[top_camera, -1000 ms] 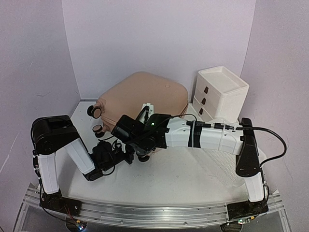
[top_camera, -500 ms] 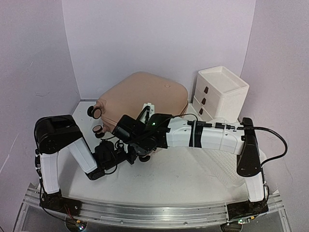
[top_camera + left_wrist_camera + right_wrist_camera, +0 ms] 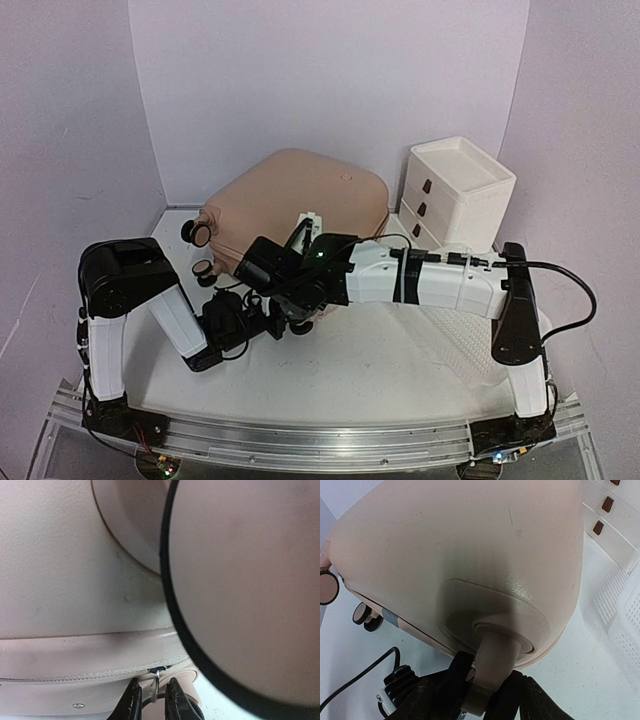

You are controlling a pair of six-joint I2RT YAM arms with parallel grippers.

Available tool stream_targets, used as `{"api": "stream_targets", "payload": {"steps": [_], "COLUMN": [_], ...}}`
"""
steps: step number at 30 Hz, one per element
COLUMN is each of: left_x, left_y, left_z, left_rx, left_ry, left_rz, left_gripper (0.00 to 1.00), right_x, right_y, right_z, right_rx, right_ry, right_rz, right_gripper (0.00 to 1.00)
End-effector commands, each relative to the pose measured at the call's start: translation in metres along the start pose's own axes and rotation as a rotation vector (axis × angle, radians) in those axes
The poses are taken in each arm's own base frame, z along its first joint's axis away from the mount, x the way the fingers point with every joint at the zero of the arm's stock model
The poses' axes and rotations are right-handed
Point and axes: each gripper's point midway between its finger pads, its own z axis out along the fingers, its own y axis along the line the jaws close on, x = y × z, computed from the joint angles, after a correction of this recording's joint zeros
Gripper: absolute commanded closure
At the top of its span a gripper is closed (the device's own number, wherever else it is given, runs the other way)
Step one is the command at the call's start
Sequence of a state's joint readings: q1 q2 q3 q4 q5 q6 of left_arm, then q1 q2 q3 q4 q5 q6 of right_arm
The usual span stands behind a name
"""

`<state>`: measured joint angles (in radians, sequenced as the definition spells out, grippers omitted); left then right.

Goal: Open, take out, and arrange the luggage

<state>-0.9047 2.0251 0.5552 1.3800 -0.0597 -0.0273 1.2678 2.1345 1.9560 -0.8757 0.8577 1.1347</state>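
Table (image 3: 380, 372): white, walled in by pale lilac panels on three sides.

Suitcase (image 3: 300, 195): pale pink hard shell, lying flat at centre back of the table with its broad face up. The wheel end points to the left and the shell halves are together. Two casters (image 3: 196, 232) show at its left edge in the top view.

Drawer unit (image 3: 458, 185): white with brown handles, standing just right of the suitcase near the back-right corner.

Basket (image 3: 626, 611): white perforated plastic on the right side of the table, partly under the right arm.

Right gripper (image 3: 487, 680): at the suitcase's near edge. Its black fingers (image 3: 456, 677) stand on either side of a pink caster stem (image 3: 492, 652) and are clamped against it, moderately wide.

Left gripper (image 3: 153, 692): low at the same near edge, just left of the right gripper. Jaws are narrow with a small gap between them. The metal zipper pull (image 3: 156, 676) hangs in that gap from the zip seam and is not clearly pinched. A pink caster wheel with a black rim (image 3: 245, 580) fills the right of this view, close and blurred.
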Motion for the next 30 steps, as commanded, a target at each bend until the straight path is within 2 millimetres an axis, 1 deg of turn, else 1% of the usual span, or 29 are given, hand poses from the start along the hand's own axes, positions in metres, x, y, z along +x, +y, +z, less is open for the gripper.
{"api": "stream_targets", "payload": {"steps": [1,4,8,13,18,24,27,30], "left_x": [-0.023,-0.026,-0.033,-0.035,-0.040,-0.049,-0.049,-0.047], "left_y": [0.006,0.010,0.010,0.008,0.004,0.003,0.005,0.015], "left_z": [0.010,0.010,0.011,0.011,0.011,0.011,0.009,0.000], "left_rx": [-0.039,-0.068,-0.068,-0.056,-0.036,-0.030,-0.040,-0.098], "left_ry": [-0.077,-0.085,-0.101,-0.106,-0.119,-0.142,-0.141,-0.130], "left_rz": [-0.008,-0.015,-0.025,-0.028,-0.028,-0.025,-0.021,-0.007], "left_gripper": [0.84,0.85,0.85,0.86,0.90,0.97,1.00,1.00], "right_x": [-0.006,-0.005,-0.004,-0.004,-0.003,-0.004,-0.003,-0.002], "right_y": [0.009,0.010,0.010,0.009,0.008,0.005,0.001,-0.014], "right_z": [-0.021,-0.021,-0.020,-0.020,-0.020,-0.021,-0.021,-0.021], "right_rx": [-0.071,-0.075,-0.075,-0.073,-0.074,-0.072,-0.059,-0.027], "right_ry": [0.041,0.045,0.047,0.046,0.051,0.050,0.042,0.026], "right_rz": [-0.026,-0.024,-0.021,-0.018,-0.014,-0.008,-0.011,-0.012], "right_gripper": [0.81,0.82,0.83,0.85,0.85,0.88,0.90,0.94]}}
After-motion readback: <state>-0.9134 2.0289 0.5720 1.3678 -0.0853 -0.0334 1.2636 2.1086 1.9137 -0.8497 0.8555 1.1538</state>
